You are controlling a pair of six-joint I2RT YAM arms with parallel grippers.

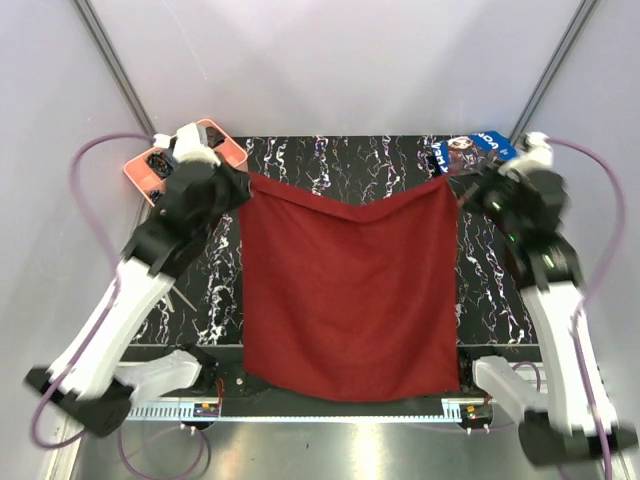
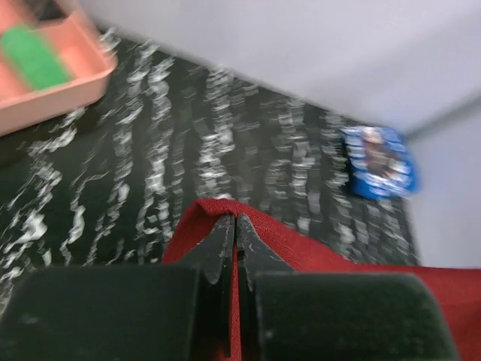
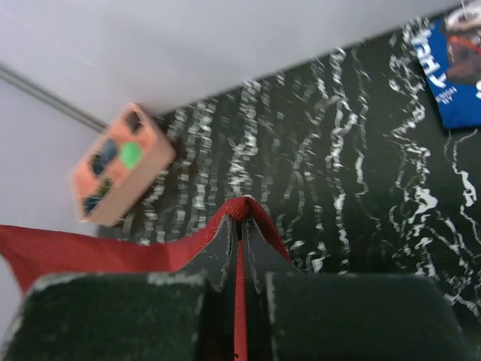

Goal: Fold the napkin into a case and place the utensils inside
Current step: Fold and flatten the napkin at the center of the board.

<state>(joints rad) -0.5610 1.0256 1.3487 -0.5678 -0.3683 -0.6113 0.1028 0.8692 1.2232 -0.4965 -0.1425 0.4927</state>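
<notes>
The dark red napkin (image 1: 345, 290) hangs spread out between my two grippers, its top edge sagging in the middle and its bottom edge near the table's front. My left gripper (image 1: 243, 180) is shut on the napkin's far left corner (image 2: 218, 207). My right gripper (image 1: 462, 188) is shut on the far right corner (image 3: 239, 206). In both wrist views red cloth runs between the closed jaws. Thin utensils show on the table left of the napkin.
A pink compartment tray (image 1: 192, 155) sits at the far left corner, also in the left wrist view (image 2: 52, 68) and the right wrist view (image 3: 120, 162). A blue printed cloth (image 1: 470, 148) lies at the far right, also seen from the wrists (image 2: 379, 162) (image 3: 455, 68). Black marbled tabletop (image 1: 340, 160).
</notes>
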